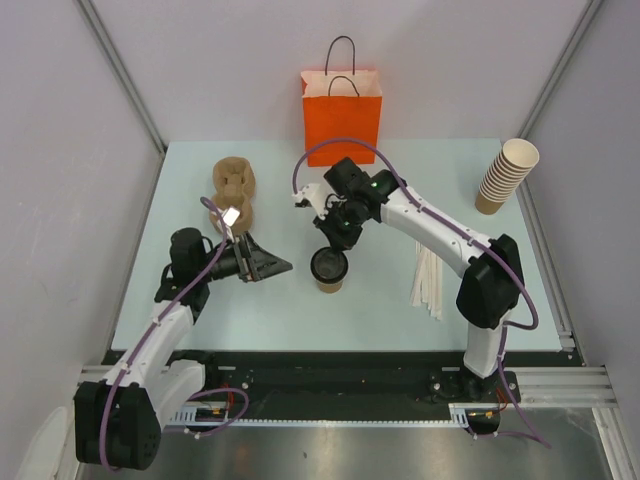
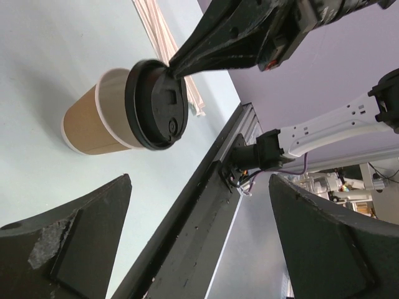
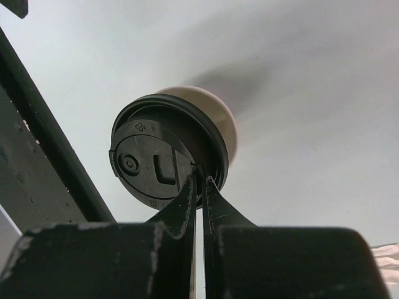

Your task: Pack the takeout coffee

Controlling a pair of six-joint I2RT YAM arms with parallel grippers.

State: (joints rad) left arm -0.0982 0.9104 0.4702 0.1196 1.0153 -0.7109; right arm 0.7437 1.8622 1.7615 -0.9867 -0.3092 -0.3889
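Note:
The takeout coffee [image 1: 329, 270], a small brown paper cup with a black lid, is upright at the table's middle. My right gripper [image 1: 331, 243] reaches down onto it from behind. In the right wrist view the two fingers [image 3: 201, 182] are pinched together on the rim of the lid [image 3: 163, 160]. My left gripper [image 1: 272, 266] is open and empty, a little to the left of the cup and pointing at it. In the left wrist view the cup [image 2: 106, 121] lies ahead of the spread jaws [image 2: 201, 187], with the right fingers [image 2: 187, 56] on its lid. I cannot tell whether the cup rests on the table or hangs just above it.
An orange paper bag [image 1: 342, 115] with black handles stands open at the back centre. A stack of lidless tan cups [image 1: 505, 175] leans at the back right. Brown pulp cup carriers [image 1: 235, 190] lie at the back left. Pale stirrers [image 1: 428, 280] lie right of the cup.

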